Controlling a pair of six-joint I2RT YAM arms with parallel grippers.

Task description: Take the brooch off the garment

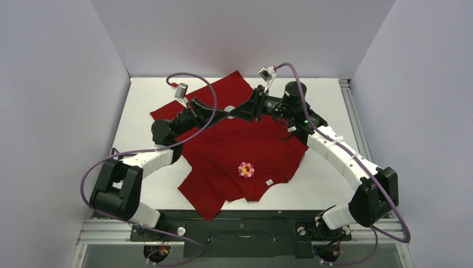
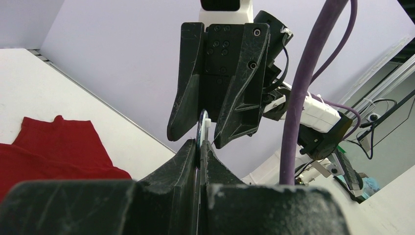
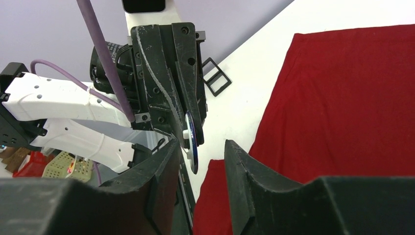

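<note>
The dark-red garment [image 1: 240, 139] lies spread on the white table; it also shows in the left wrist view [image 2: 54, 147] and the right wrist view [image 3: 352, 98]. The pink flower brooch [image 1: 246, 169] with its yellow centre sits on the cloth near the front, by the small white tag [image 1: 269, 182]. Both arms meet in the air above the shirt's far part. My left gripper [image 1: 225, 112] [image 2: 199, 144] is shut on a thin round disc [image 2: 202, 125] [image 3: 192, 142] with a white nub. My right gripper [image 1: 235, 110] [image 3: 201, 144] is open, its fingers [image 2: 178, 112] on either side of the disc.
Lilac walls close in the table on the left, back and right. A metal rail [image 1: 348, 95] runs along the right edge. Purple cables [image 1: 195, 78] loop above both wrists. The arm bases stand at the near edge.
</note>
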